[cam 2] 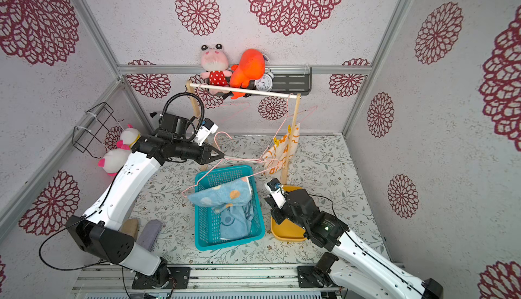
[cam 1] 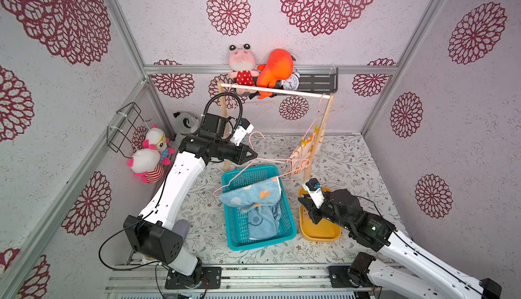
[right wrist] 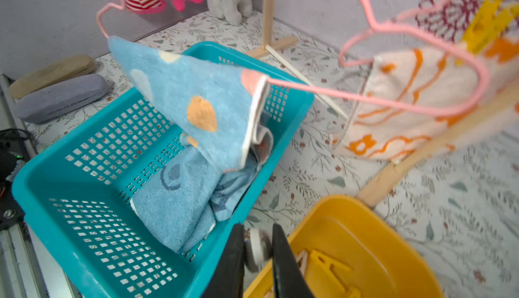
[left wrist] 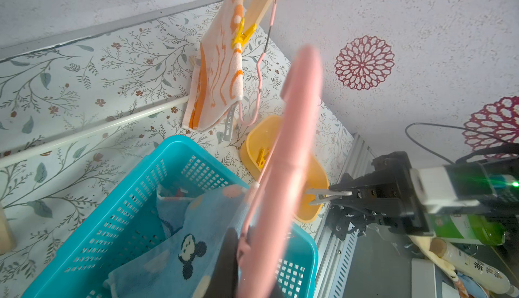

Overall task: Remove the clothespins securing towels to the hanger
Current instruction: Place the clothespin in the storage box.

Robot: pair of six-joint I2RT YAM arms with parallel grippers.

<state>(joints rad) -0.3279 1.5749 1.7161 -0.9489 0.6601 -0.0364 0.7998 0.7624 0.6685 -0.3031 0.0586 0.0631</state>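
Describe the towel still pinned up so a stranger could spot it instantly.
Find the wooden rack at the back wall. From its right end hangs a pink wire hanger carrying a white towel. Unlike the two blue towels at the teal basket, it has orange prints and yellow clothespins.

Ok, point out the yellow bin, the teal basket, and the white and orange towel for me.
yellow bin [right wrist: 373, 243]: right wrist view, bare inner wall.
teal basket [cam 1: 290, 231]: a top view, right-hand rim.
white and orange towel [left wrist: 222, 66]: left wrist view, middle of the hanging cloth.
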